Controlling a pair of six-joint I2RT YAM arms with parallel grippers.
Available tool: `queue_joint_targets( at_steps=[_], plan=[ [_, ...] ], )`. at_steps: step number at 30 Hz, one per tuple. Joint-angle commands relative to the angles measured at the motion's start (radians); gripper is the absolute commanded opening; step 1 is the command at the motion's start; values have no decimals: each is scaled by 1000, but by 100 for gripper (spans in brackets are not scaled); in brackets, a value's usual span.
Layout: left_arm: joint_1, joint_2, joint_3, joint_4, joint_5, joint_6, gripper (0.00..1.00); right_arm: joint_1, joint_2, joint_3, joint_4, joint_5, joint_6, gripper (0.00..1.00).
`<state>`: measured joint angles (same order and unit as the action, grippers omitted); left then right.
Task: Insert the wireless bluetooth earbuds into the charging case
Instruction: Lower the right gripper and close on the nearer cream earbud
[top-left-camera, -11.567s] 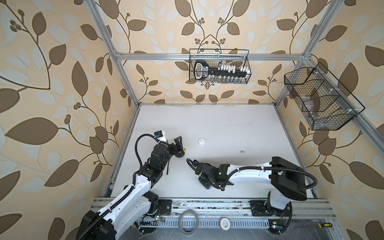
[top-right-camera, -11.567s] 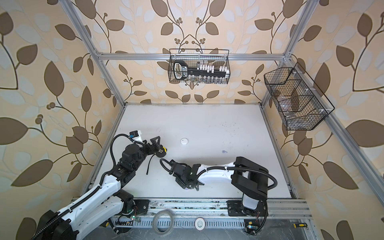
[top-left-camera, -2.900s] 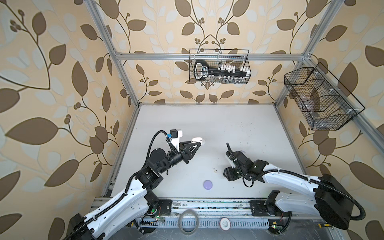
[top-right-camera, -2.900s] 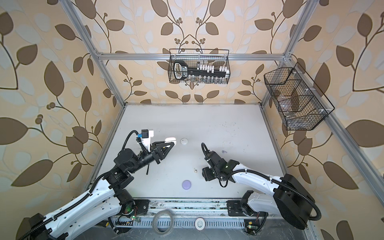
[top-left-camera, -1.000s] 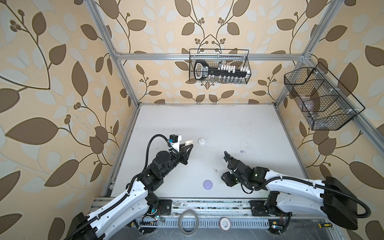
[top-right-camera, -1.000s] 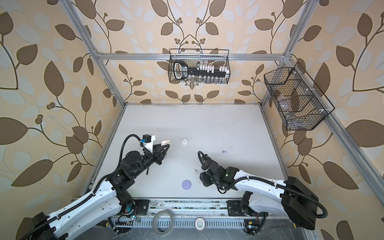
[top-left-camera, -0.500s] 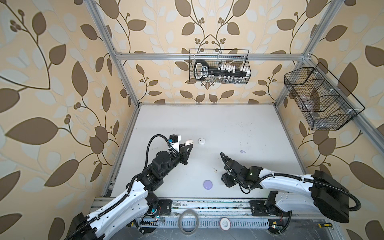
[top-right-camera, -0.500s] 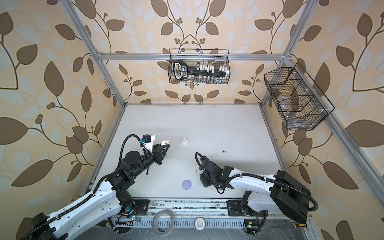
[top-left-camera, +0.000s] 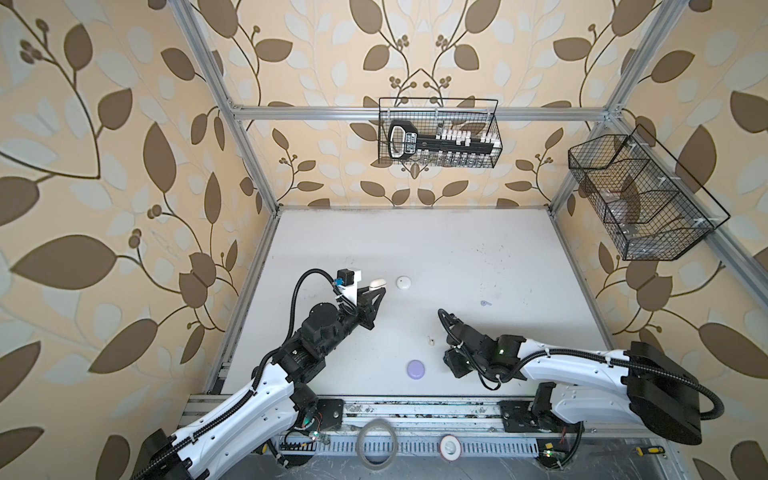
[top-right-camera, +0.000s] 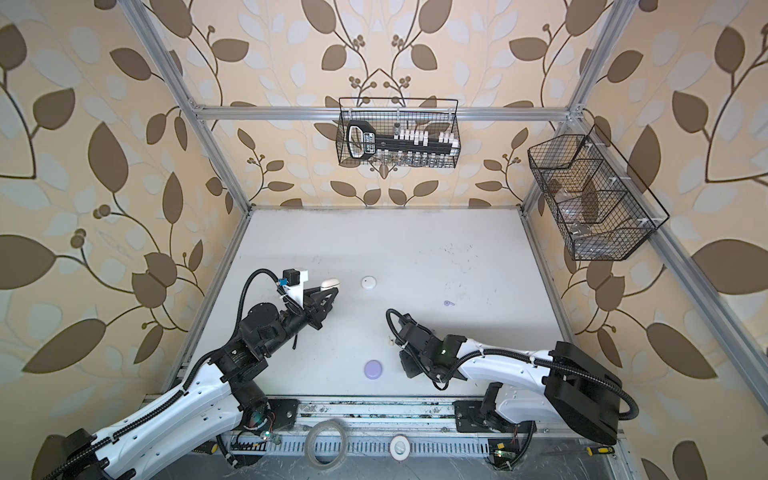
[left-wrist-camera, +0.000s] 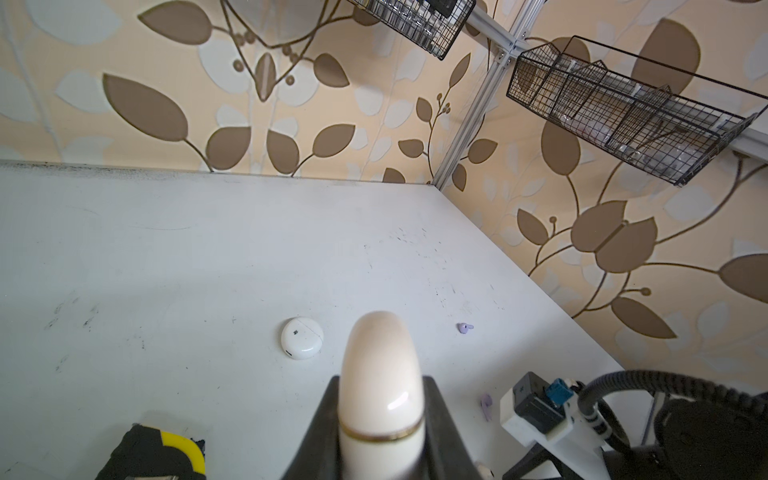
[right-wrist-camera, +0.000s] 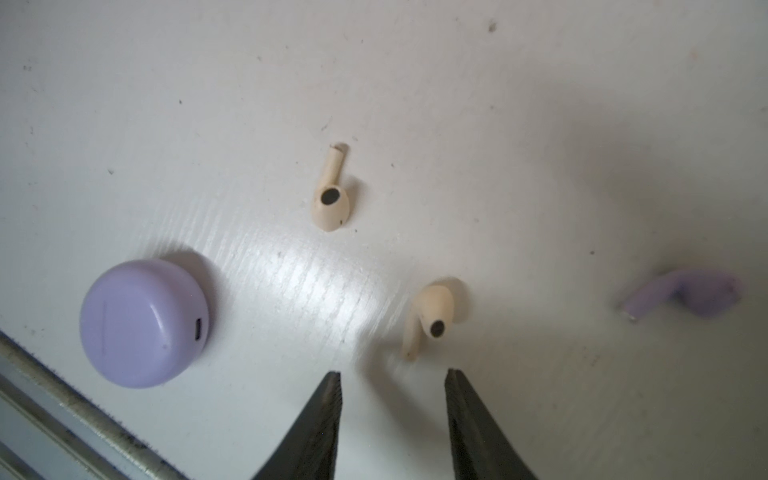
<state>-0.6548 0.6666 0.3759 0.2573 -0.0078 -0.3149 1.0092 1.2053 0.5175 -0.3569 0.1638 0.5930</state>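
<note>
Two cream earbuds (right-wrist-camera: 331, 199) loose on the table (top-left-camera: 457, 257), cream case (left-wrist-camera: 380, 374) in my left jaws

Across the white table my left arm (top-left-camera: 266, 395) reaches in from the near left. My right arm (top-left-camera: 561, 361) comes from the near right, bent low over the near middle. My left jaws are clamped on the cream case, held above the table with its rounded end pointing far and right. A white case (top-left-camera: 403, 283) lies shut on the table just right of it. A lavender case (top-left-camera: 416, 369) lies shut by the near edge, left of my right wrist. My right jaws stand apart with nothing between them, pointing down at the table. The closer of the cream earbuds (right-wrist-camera: 430, 316) lies just ahead of their tips, untouched, and the other lies a little beyond it. Only one of the pair shows in both top views, a speck just left of my right wrist. One lavender earbud (top-left-camera: 485, 304) lies alone right of centre, farther back. Another lavender earbud (right-wrist-camera: 690, 297), blurred, lies off to one side of my right jaws.
</note>
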Motion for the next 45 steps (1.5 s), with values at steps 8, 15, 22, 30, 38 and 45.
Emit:
queue_joint_targets(
  at_steps=[8,15,22,30,38,45],
  plan=[
    [-2,-25,-8,50,40,28,0,-114,57,106,-75,-43,-112,43],
    [-2,-28,-8,46,37,31,0,-118,188,144,-40,-102,-145,42],
    [-2,-28,-6,46,38,31,0,-116,246,168,-49,-96,-162,39],
    [-2,-29,-5,44,38,28,0,-104,244,168,-57,-91,-157,36],
    [-2,-29,-5,45,39,30,0,-101,244,164,-60,-79,-153,24],
    [-2,-29,-5,45,39,29,0,-95,222,144,-44,-77,-129,22]
  ],
)
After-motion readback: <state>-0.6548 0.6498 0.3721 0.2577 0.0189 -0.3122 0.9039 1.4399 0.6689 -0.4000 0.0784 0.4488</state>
